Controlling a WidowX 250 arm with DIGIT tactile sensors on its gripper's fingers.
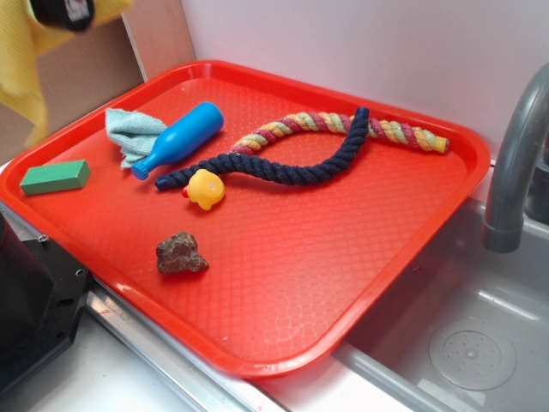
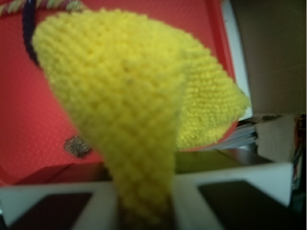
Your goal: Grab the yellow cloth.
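The yellow cloth [image 1: 24, 67] hangs at the top left corner of the exterior view, lifted well above the red tray [image 1: 343, 283]. My gripper [image 1: 67, 10] is only partly in view at the top left edge, shut on the cloth's upper end. In the wrist view the cloth [image 2: 129, 96] fills the middle, pinched between my two white fingers [image 2: 103, 203], and drapes down in front of the tray.
On the tray lie a pale blue cloth [image 1: 133, 133], a blue bottle [image 1: 178, 139], a yellow rubber duck [image 1: 206, 189], a brown rock [image 1: 180, 254], a green block [image 1: 55, 177] and two ropes [image 1: 292, 163]. A grey faucet [image 1: 515, 163] and sink [image 1: 463, 343] are to the right.
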